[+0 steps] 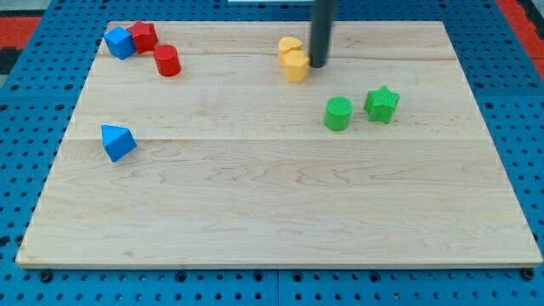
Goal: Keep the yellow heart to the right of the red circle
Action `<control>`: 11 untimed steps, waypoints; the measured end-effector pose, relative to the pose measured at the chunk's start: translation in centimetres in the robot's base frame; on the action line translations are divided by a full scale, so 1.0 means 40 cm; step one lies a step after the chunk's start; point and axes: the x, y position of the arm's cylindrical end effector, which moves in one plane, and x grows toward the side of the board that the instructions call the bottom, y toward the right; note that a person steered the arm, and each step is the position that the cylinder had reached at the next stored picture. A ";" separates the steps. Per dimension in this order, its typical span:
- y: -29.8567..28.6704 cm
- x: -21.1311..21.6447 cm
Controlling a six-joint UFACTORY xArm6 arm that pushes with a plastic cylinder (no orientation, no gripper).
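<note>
Jaws I have none, only my tip [317, 65], touching the right side of the yellow heart [291, 45] and another yellow block [296, 65] near the desk's [272, 212] top edge. Red circle [167, 61] sits toward the top-left corner.

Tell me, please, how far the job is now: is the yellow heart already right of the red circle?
Done: the yellow heart already lies to the view's right of the red circle, with bare board between them. In hand: my tip stands right beside the second yellow block, on its right side, just below the heart. Left: only to keep the heart on that side; no push toward the left seems needed.
</note>
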 end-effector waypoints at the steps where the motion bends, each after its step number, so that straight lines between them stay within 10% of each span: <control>1: -0.133 -0.050; 4: 0.147 -0.100; 6: -0.151 -0.162; 8: 0.115 -0.115; 11: -0.272 -0.085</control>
